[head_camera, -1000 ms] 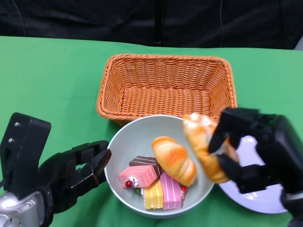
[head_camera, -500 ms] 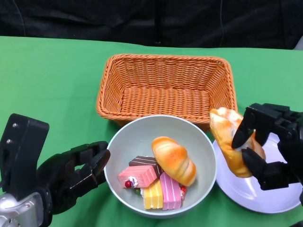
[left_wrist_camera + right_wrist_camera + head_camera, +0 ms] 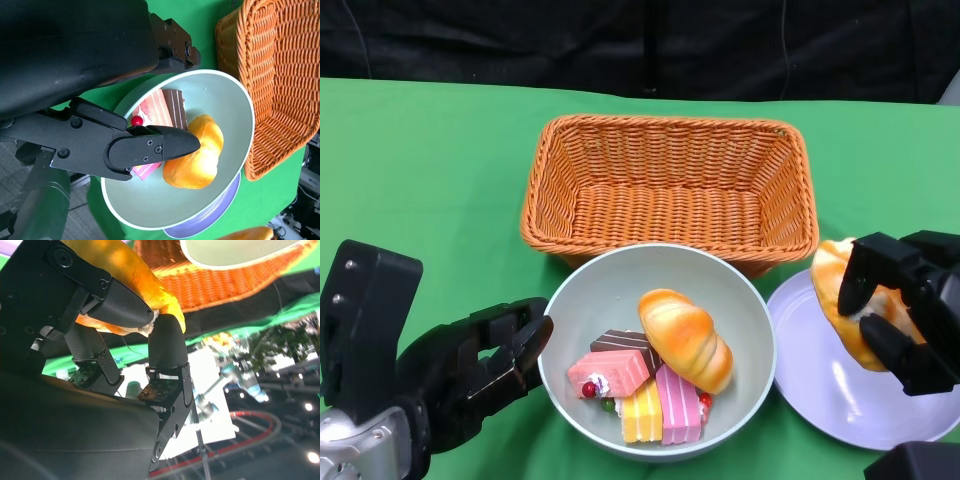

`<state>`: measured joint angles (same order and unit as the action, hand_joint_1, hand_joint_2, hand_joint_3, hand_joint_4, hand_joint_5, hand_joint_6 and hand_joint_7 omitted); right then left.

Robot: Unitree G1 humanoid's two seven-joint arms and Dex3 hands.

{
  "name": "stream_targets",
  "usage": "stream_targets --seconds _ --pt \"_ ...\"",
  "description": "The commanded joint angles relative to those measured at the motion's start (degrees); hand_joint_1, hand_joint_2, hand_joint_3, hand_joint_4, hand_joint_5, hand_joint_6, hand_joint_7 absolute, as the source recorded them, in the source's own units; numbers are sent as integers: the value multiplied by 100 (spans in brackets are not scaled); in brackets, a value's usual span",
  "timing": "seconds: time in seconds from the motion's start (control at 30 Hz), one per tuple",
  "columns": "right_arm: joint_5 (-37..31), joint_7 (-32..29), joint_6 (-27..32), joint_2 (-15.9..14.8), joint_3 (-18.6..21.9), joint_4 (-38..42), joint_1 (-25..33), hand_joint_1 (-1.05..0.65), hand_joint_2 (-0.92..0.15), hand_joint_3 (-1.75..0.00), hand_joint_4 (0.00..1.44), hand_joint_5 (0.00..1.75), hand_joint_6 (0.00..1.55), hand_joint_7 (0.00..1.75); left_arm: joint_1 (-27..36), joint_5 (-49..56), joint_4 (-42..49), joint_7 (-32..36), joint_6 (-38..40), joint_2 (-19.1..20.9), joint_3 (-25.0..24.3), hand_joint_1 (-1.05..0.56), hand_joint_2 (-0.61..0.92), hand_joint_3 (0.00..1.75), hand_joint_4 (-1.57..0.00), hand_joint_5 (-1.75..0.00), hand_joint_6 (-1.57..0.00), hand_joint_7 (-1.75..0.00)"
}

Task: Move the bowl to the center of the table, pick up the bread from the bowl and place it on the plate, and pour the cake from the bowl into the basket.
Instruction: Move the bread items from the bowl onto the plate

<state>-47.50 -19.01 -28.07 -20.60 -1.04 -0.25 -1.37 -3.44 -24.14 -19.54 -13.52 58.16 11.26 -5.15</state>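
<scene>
right hand: the right hand (image 3: 905, 315) gripped a golden bread roll (image 3: 848, 300) between its black fingers (image 3: 120, 304), over the pale purple plate (image 3: 840, 385) at the table's right side — whether the roll touched the plate could not be told.
left hand: the left hand (image 3: 485, 365) held nothing, its fingers (image 3: 150, 147) parted and lying just beside the bowl's near-left rim.
bowl: the pale green bowl (image 3: 610, 290) sat on the green table (image 3: 420, 170), just in front of the basket and close beside the plate.
in the bowl: a second bread roll (image 3: 687, 338) lay against cake slices (image 3: 640, 385) — pink, yellow and chocolate-topped, one with a red cherry.
basket: the orange wicker basket (image 3: 670, 185) stood behind the bowl.
</scene>
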Motion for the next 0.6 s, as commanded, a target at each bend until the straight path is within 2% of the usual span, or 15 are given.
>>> stream_targets --seconds 0.03,0.23,0.27,0.3,0.33,0.37,0.4,0.43,0.5,0.6 --pt "-197 -49 204 -211 -141 228 -145 -11 -16 -154 104 175 83 162 -10 -9 -55 18 3 69 -45 -64 92 46 0 -47 -23 0" --pt "-370 281 671 -412 -489 555 -339 -14 -26 -136 99 175 84 156 -4 15 -90 73 47 59 -27 -65 92 44 0 -50 -24 -1" --pt "-368 420 775 -443 -540 554 -355 -18 -37 -115 90 173 84 126 -1 20 -96 67 42 69 -20 -65 92 45 0 -51 -23 -1" --pt "-340 563 861 -474 -580 535 -366 -19 -44 -102 87 171 87 108 3 20 -102 60 37 75 -18 -65 92 45 0 -52 -23 -1" --pt "-278 839 1009 -502 -613 456 -361 -21 -49 -88 86 159 89 92 9 16 -102 40 26 89 -18 -64 92 45 0 -52 -23 -1" --pt "-218 1047 1119 -523 -635 383 -352 -27 -56 -69 78 132 85 61 13 10 -99 23 18 97 -21 -64 92 46 0 -51 -23 0" --pt "-170 1316 1255 -554 -655 291 -341 -30 -61 -58 76 119 86 43 14 8 -99 21 19 99 -25 -64 92 46 0 -50 -23 0" --pt "-134 1557 1356 -599 -675 210 -332 -36 -71 -42 65 96 78 24 13 6 -100 28 26 94 -30 -63 92 47 0 -48 -23 0" --pt "-112 1934 1514 -698 -713 46 -306 -44 -86 -18 55 68 69 7 17 9 -101 29 16 91 -27 -63 92 47 0 -47 -23 0" --pt "-138 2374 1755 -811 -755 -281 -232 -56 -91 -12 40 52 50 1 13 15 -87 17 5 105 -16 -64 92 46 0 -47 -23 0"
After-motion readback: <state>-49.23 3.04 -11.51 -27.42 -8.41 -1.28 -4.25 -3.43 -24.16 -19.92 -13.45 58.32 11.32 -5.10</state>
